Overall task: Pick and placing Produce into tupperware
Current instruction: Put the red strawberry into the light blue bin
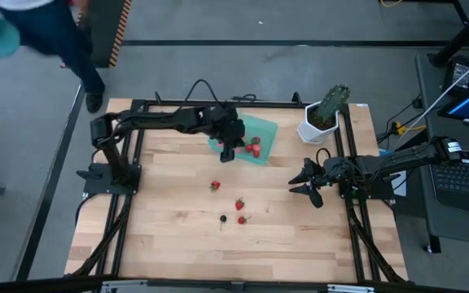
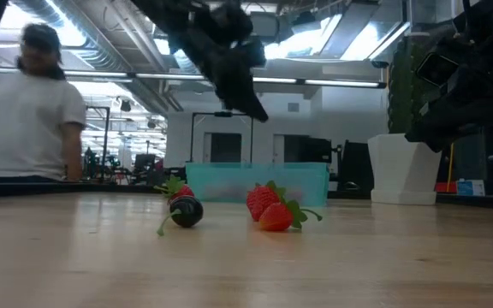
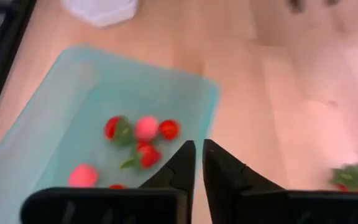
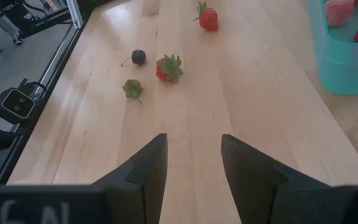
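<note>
- The left gripper (image 1: pixel 229 152) hangs over the near edge of the tupperware (image 1: pixel 265 130), its fingers closed on nothing.
- Some berries (image 3: pixel 146 127) lie inside the tupperware.
- Four loose pieces (image 1: pixel 239 204) lie on the surface (image 1: pixel 169 228), between both arms.
- The right gripper (image 1: pixel 302 184) waits open, just beside them.

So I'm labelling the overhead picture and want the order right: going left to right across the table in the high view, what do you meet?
Left gripper over the tupperware → right gripper → potted cactus.
</note>
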